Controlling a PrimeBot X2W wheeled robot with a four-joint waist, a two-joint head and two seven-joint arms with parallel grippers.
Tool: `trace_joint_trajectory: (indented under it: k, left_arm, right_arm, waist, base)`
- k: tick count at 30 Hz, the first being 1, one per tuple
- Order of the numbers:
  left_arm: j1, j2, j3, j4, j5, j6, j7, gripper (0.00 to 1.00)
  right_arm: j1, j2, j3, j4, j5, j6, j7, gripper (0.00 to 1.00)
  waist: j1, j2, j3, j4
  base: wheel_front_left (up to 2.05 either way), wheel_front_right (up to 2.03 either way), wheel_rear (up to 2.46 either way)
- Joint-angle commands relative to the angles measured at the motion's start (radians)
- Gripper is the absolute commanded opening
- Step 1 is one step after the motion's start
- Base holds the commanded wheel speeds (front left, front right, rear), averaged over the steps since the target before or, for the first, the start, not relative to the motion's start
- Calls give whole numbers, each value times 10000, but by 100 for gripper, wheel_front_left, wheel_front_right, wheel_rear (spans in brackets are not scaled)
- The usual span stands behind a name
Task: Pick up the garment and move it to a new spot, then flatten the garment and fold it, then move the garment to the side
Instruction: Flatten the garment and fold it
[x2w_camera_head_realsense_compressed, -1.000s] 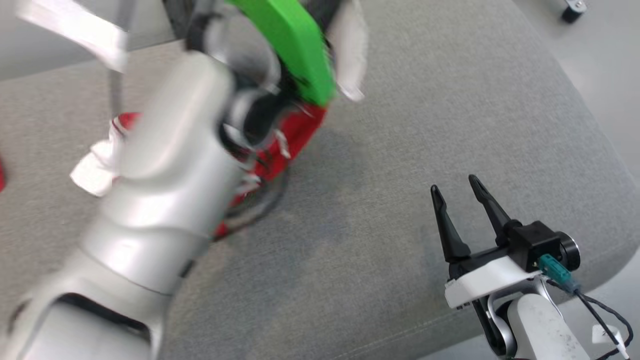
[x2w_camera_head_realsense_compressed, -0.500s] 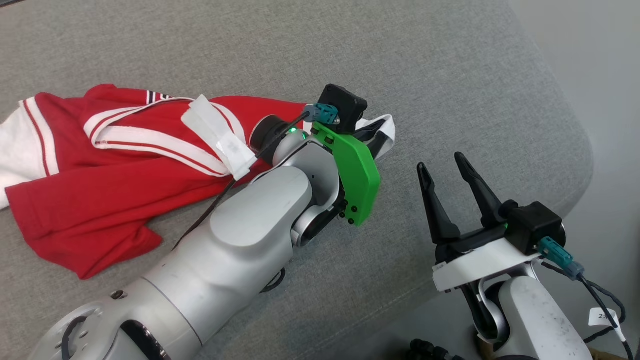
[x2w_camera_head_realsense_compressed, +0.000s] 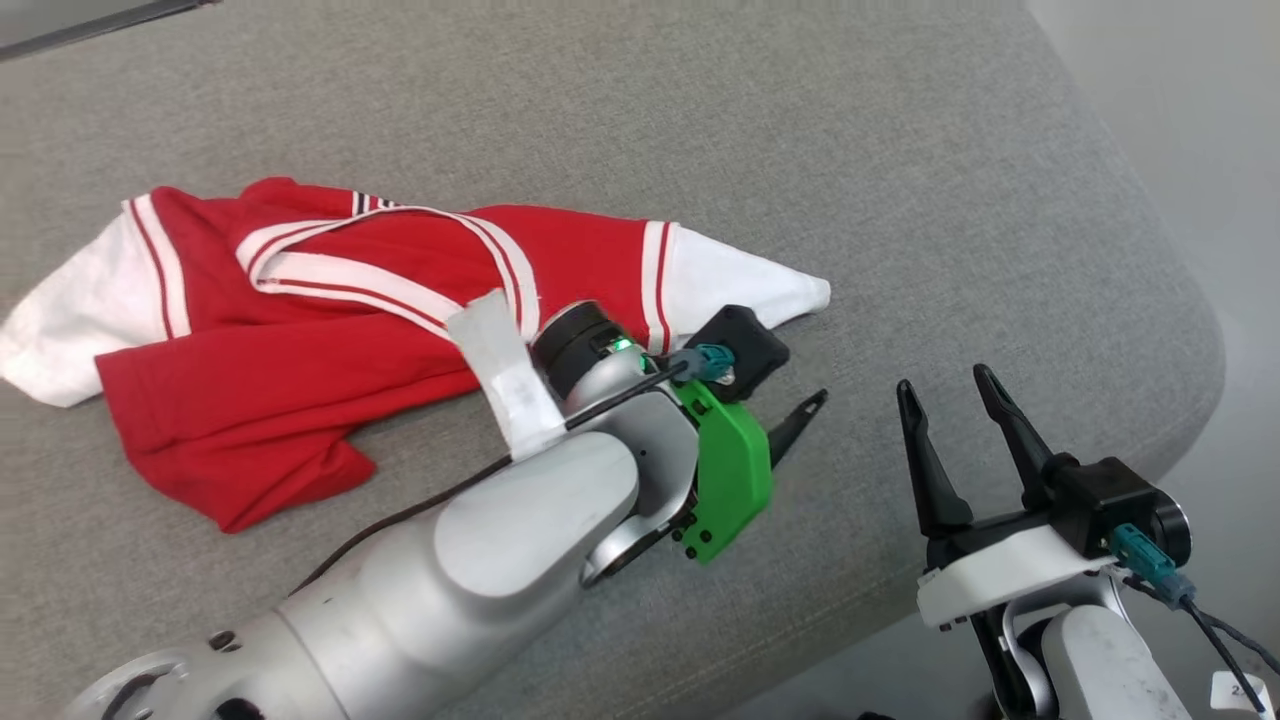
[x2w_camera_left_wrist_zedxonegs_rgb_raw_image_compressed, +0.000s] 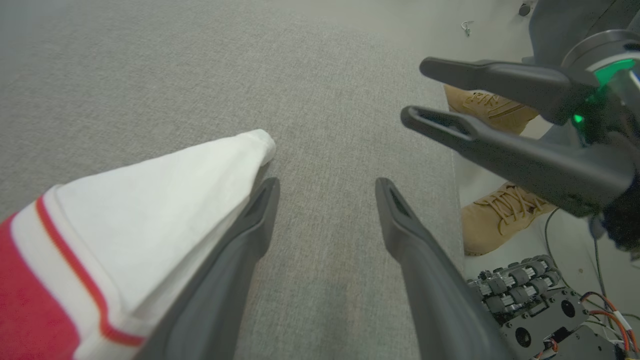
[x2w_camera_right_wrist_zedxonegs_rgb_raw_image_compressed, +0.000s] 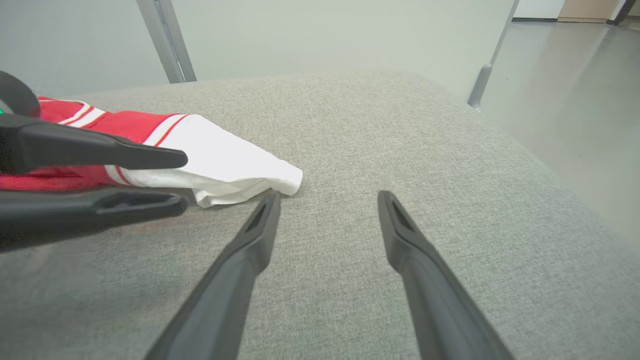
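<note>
In the head view the garment lies crumpled at 10 o'clock on the grey cushion. The left wrist view shows the left end effector wide open and empty, a white sleeve just beside one finger. The right wrist view shows the right end effector likewise open on nothing; flattening looks next, calling for grips on two edges.

A grey woven cushion with a rounded corner spans most of the head view, with pale floor past its edge at the upper right. At the right of the left wrist view two tan lace-up shoes stand on the floor just beyond the cushion's edge. In the right wrist view a slanted grey metal post rises at the upper left and a second post at the upper right, before a pale wall.
</note>
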Motion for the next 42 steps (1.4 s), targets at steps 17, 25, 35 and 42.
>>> trace_joint_trajectory:
  k: [17,25,35,42]
  left_arm:
    - [3652,4907,3471,-2819,-1896,4150,-1690,100]
    - [4304,4978,4473,-2562,-3132,3885,-2093,100]
    - [3577,4236,4514,-1412,-3658,2943,-1769,100]
    - [3293,3886,4597,-575,-3924,2306,-1688,100]
  right_arm:
    - [849,-36,-480,23,-715,-14,-31,100]
    - [838,-36,-414,67,-968,-14,-31,100]
    - [705,-36,-355,67,-1120,-14,-31,100]
    - [767,-36,-311,121,-1069,-14,-31,100]
  waist:
    - [0,0,-1654,2179]
    - [0,0,-1669,2509]
    - [0,0,-1529,2464]
    - [0,0,-1468,2332]
  base:
    - [0,0,0]
    - [0,0,0]
    - [0,0,0]
    - [0,0,0]
